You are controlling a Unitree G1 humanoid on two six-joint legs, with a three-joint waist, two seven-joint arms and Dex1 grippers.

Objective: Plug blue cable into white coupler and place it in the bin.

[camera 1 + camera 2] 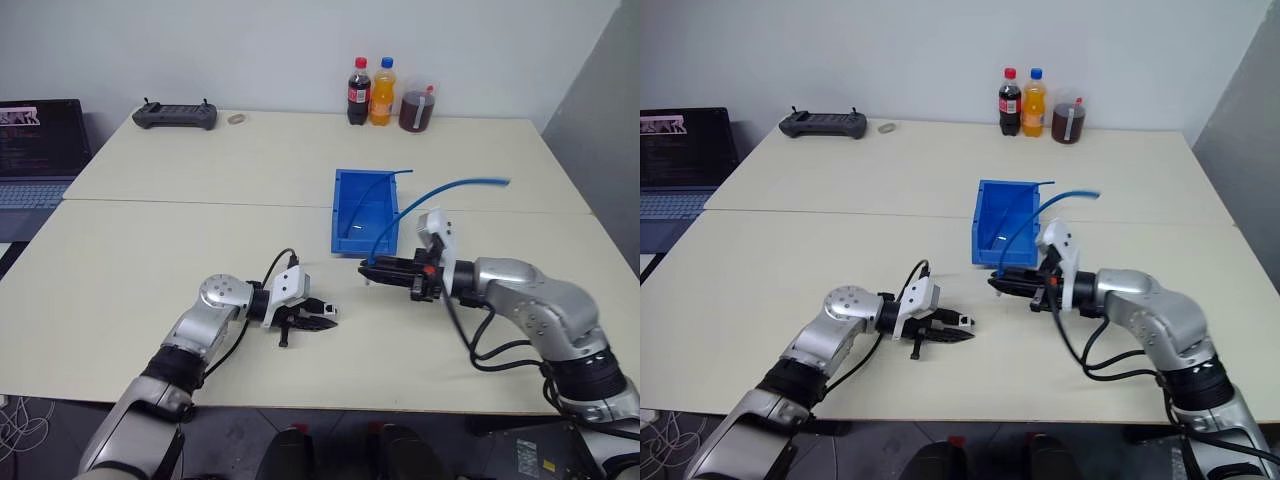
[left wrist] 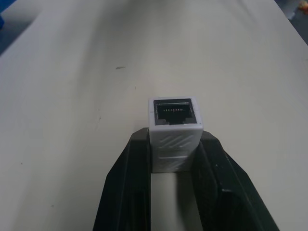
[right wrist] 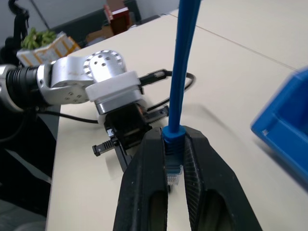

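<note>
The white coupler (image 2: 174, 130) is clamped between my left gripper's (image 2: 174, 136) black fingers, its dark socket showing at the free end. In the eye view the left gripper (image 1: 326, 321) hovers low over the near table, pointing right. Facing it, my right gripper (image 1: 369, 268) points left and is shut on the blue cable (image 1: 440, 192), gripping the blue boot just behind the clear plug (image 3: 173, 176). From there the cable arcs up and to the right. A short gap separates plug and coupler. Just behind the right gripper stands the blue bin (image 1: 365, 208), open-topped.
Two bottles (image 1: 370, 92) and a jar of dark liquid (image 1: 418, 106) stand at the table's far edge. A black controller (image 1: 175, 116) and a small grey object (image 1: 236, 118) lie at the far left. A laptop (image 1: 35, 150) sits beyond the left edge.
</note>
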